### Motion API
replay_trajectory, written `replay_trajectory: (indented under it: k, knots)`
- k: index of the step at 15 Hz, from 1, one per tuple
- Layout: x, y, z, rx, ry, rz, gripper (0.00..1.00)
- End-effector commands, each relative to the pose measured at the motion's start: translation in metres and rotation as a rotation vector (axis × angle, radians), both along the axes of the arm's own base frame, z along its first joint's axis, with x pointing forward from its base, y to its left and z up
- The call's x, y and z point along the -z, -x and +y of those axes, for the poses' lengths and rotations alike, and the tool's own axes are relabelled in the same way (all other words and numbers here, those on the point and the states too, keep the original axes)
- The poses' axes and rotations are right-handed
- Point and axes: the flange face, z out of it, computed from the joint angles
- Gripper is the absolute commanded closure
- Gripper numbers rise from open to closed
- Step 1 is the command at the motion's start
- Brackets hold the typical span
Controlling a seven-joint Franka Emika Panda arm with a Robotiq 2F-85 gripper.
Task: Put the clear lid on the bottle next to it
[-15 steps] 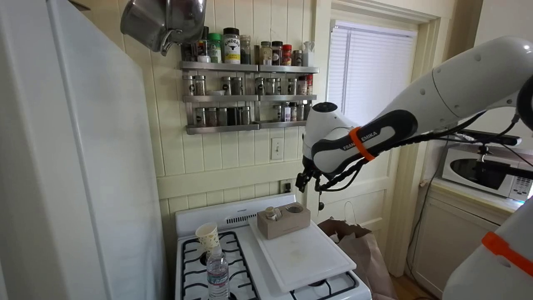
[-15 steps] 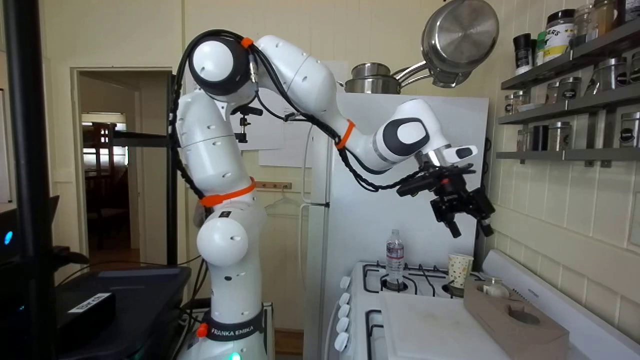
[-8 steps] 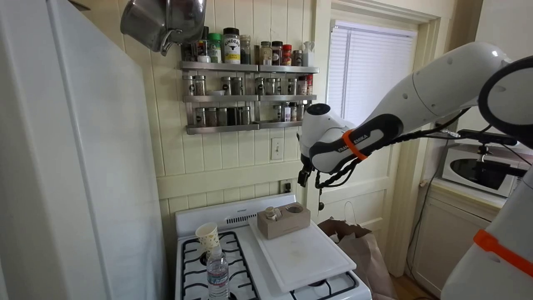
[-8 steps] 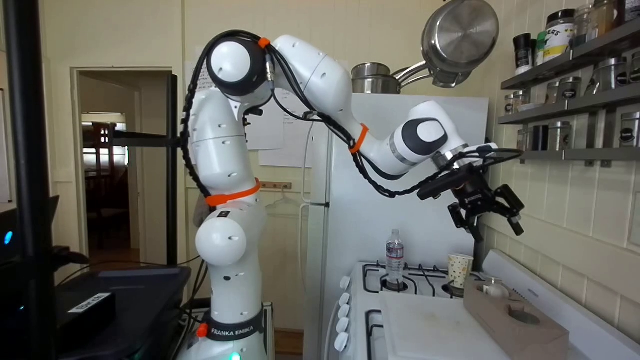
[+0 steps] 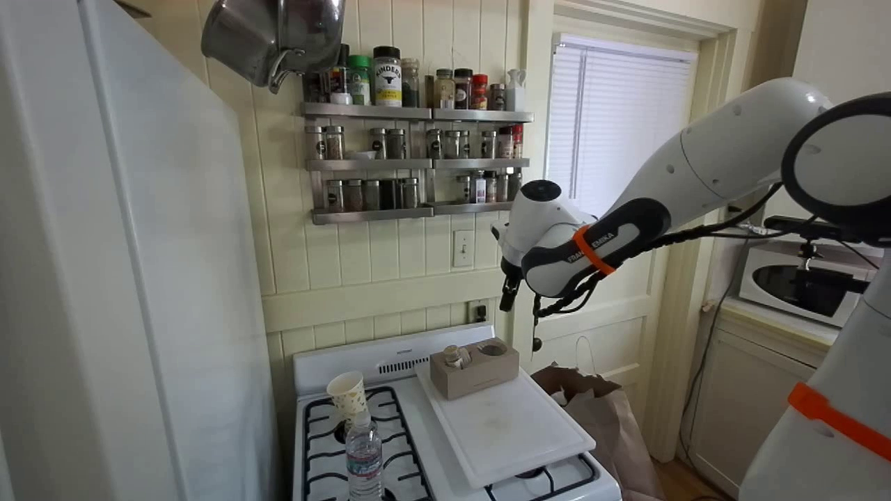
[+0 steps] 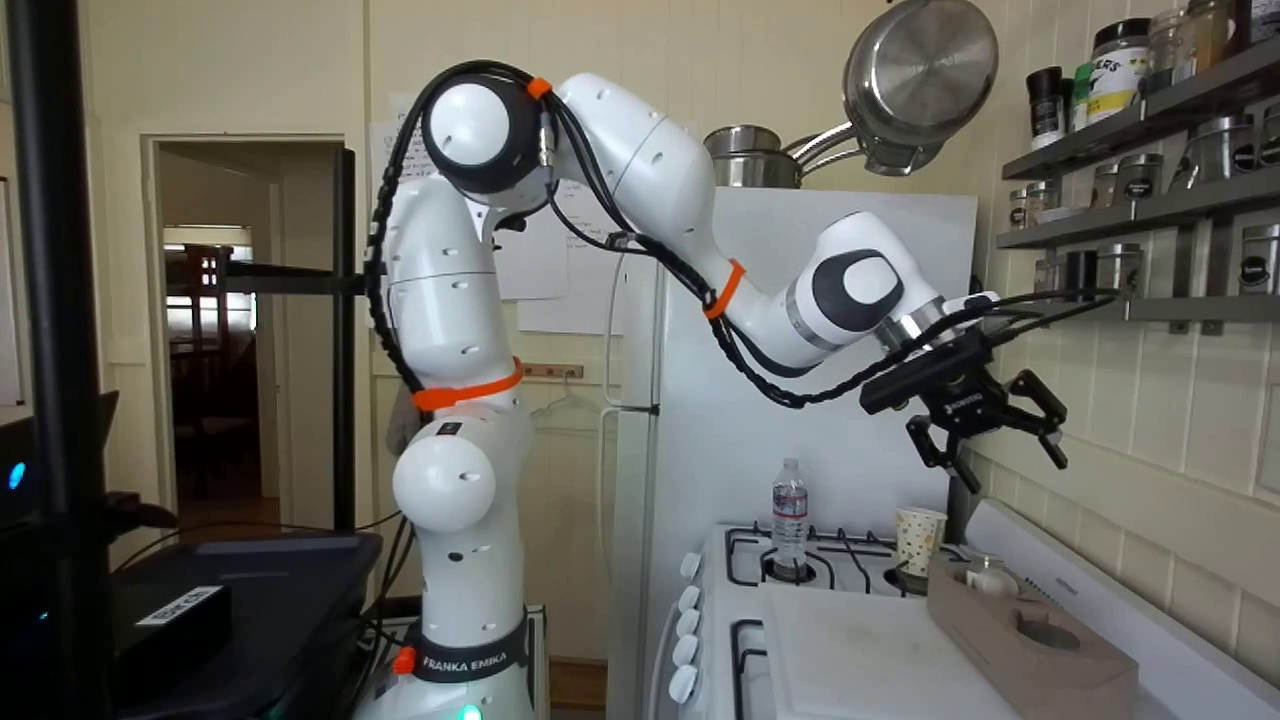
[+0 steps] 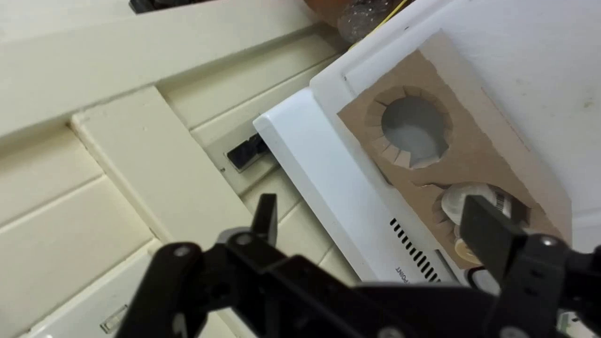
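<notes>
Gripper (image 6: 1014, 472) hangs w/ jaws apart abv box (image 6: 1005, 658) lvl, water btl (image 6: 790, 515) upright on stove (image 5: 421, 416).

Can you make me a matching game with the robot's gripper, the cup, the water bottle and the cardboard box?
Column one
1. gripper
2. cup
3. water bottle
4. cardboard box

Column two
A. see-through
B. brown
C. wide open, up in the air
D. pale with spots

Right pairs: 1-C, 2-D, 3-A, 4-B

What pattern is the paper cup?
The paper cup is pale with yellowish spots, clearest in an exterior view.
</notes>
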Motion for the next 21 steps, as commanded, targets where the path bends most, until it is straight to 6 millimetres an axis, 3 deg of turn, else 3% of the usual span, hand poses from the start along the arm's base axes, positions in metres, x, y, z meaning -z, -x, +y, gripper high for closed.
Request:
replay_trajectory:
  k: [1, 2, 5, 8, 9, 10, 12, 16, 21]
  knots:
    - [0.022, -0.006, -0.010, -0.182, 0.012, -0.046, 0.00]
    - [0.028, -0.005, -0.011, -0.221, -0.003, -0.070, 0.00]
    - [0.058, 0.006, 0.023, -0.295, -0.110, -0.051, 0.00]
    - [0.059, 0.025, 0.052, -0.362, -0.248, 0.014, 0.00]
    - [0.054, 0.024, 0.045, -0.355, -0.314, 0.043, 0.00]
    - [0.065, 0.009, 0.050, -0.320, -0.219, 0.006, 0.00]
    - [0.058, 0.014, 0.050, -0.337, -0.276, 0.030, 0.00]
    - [0.060, -0.001, 0.029, -0.511, -0.175, 0.070, 0.00]
    - [0.054, -0.001, 0.011, -0.692, -0.173, 0.062, 0.00]
